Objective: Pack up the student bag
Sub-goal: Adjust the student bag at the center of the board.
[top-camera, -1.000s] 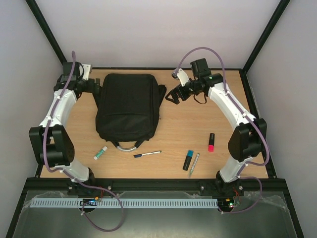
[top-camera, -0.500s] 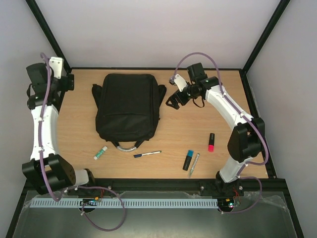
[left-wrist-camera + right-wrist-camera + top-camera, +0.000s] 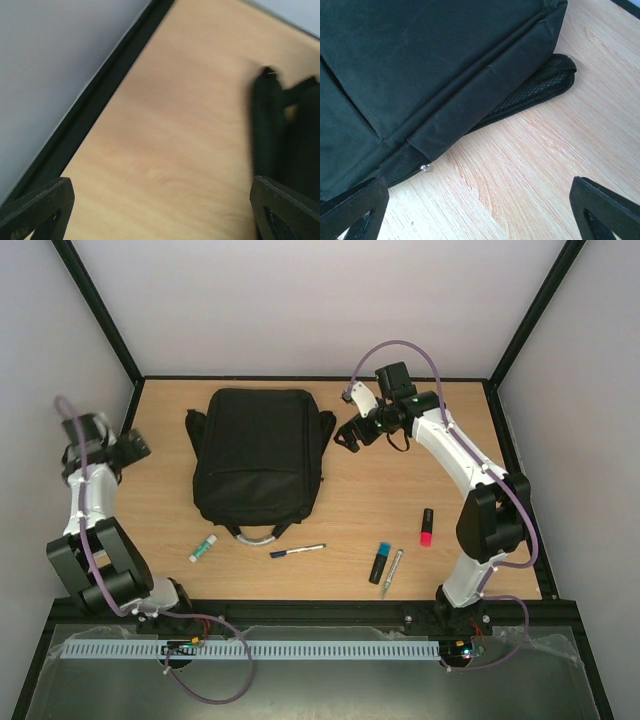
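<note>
The black student bag (image 3: pixel 258 455) lies flat on the wooden table, its grey-white loop handle (image 3: pixel 255 536) pointing to the near edge. My left gripper (image 3: pixel 140 447) is open and empty at the table's left edge, apart from the bag; its wrist view is blurred and shows the bag's dark strap (image 3: pixel 280 125) at the right. My right gripper (image 3: pixel 346 437) is open and empty just off the bag's far right corner. In the right wrist view the bag (image 3: pixel 420 65), a mesh strap (image 3: pixel 540 85) and a metal zip pull (image 3: pixel 425 167) lie ahead of the open fingers (image 3: pixel 355 210).
Near the front edge lie a glue stick (image 3: pixel 203 549), a dark pen (image 3: pixel 297 550), a blue highlighter (image 3: pixel 380 562), a silver pen (image 3: pixel 392 572) and a red highlighter (image 3: pixel 426 526). A black frame rail (image 3: pixel 100 105) borders the table on the left.
My left arm has swung away from the bag's far left corner, out to the table's left edge and nearer. My right gripper has hardly moved.
</note>
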Robot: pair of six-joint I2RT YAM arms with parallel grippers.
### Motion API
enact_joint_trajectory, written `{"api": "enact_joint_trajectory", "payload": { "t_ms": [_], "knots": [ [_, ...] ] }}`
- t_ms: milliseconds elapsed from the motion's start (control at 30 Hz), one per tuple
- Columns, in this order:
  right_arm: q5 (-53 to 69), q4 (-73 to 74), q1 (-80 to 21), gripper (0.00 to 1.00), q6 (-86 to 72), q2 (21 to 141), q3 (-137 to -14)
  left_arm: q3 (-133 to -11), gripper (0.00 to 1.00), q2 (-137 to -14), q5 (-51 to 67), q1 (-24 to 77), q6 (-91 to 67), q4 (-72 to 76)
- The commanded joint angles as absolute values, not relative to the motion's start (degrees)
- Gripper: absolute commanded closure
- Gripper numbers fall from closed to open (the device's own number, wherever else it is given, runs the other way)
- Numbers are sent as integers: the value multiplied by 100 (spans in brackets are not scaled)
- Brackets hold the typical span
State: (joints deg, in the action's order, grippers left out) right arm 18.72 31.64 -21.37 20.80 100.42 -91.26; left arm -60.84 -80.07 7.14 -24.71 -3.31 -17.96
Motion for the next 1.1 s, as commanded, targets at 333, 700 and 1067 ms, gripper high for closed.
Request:
{"api": "enact_joint_trajectory", "payload": {
  "t_ms": [333,700,1067],
  "knots": [
    [2173,3169,-2153,0,1671,10156,-8642,-5247,6,-8629,2520,-3340,-763,-1287],
    [2099,3339,-2156,4,1901,9935,-8324,-7167,48,-10868,3021,-2283,-128,-2092],
    [1617,3481,-2148,4,2223,9571,-7895,-8354,47,-11957,3129,-339,114,-2231]
  ]
}}
